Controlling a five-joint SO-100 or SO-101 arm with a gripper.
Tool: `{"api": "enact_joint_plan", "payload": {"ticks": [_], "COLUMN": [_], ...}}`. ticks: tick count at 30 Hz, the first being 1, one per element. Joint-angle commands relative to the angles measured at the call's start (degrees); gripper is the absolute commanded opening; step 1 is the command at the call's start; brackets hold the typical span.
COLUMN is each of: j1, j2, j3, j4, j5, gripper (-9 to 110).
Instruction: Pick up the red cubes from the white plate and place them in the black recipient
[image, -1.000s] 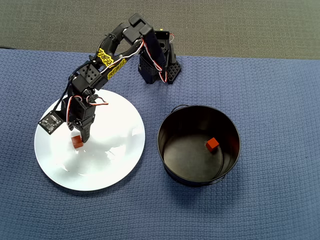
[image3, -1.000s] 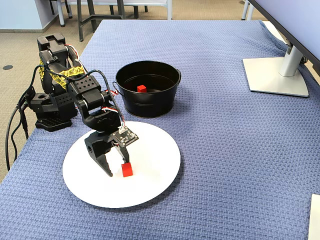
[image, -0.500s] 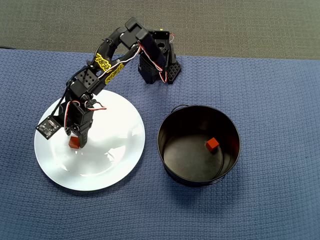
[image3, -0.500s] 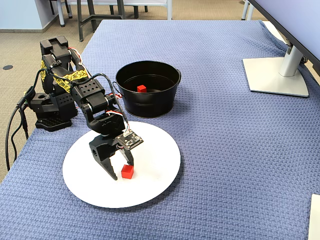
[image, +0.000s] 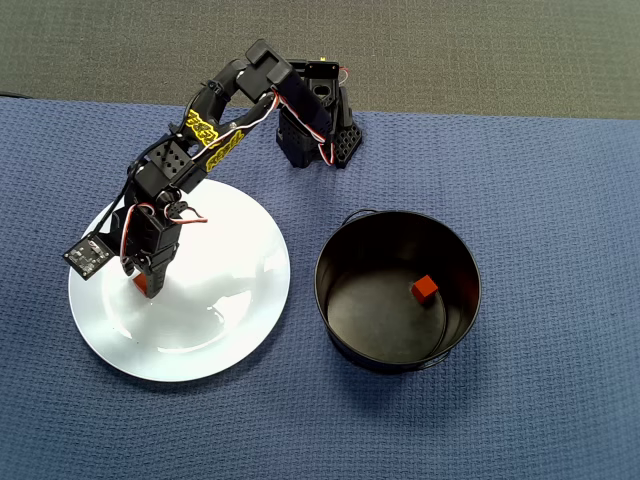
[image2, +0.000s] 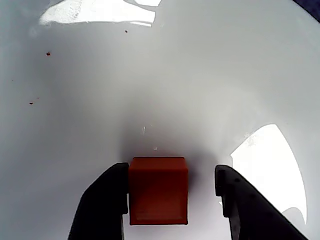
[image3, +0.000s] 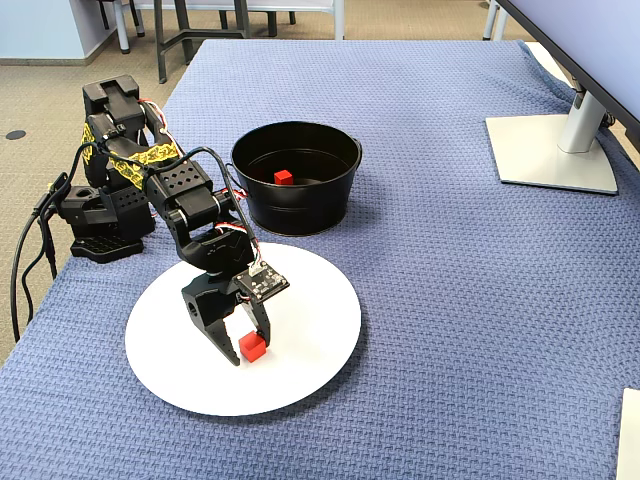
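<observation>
One red cube (image2: 158, 197) lies on the white plate (image2: 200, 90) between my gripper's (image2: 172, 172) fingers. The left finger (image2: 107, 200) touches its side, while the right finger (image2: 240, 205) stands off with a gap, so the gripper is open. In the fixed view the gripper (image3: 250, 349) points down at this cube (image3: 252, 346) near the plate's (image3: 310, 300) middle. In the overhead view the arm hides most of the cube (image: 141, 287). A second red cube (image: 424, 290) rests inside the black recipient (image: 330, 250), also seen in the fixed view as a cube (image3: 284, 177) in the recipient (image3: 295, 205).
The arm's base (image3: 100, 215) stands at the left table edge behind the plate. A blue woven cloth (image3: 450, 300) covers the table. A monitor stand (image3: 555, 150) sits at the far right.
The gripper has shifted slightly across the plate so the cube, earlier beside one fingertip, now sits between both fingers. The cube in the pot has not moved.
</observation>
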Motion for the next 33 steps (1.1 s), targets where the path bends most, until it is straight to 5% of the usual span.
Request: {"api": "enact_joint_plan", "payload": {"ticks": [1,22,33], "j1": [-0.9,-2.4,-8.0], "j2": [1.3,4.2,24.2], "j3": [-2.9,1.8,0.4], "j4": [-0.6,-1.5,9.1], "j5": [1.1,2.9,21.5], "gripper": [12,0,0]}}
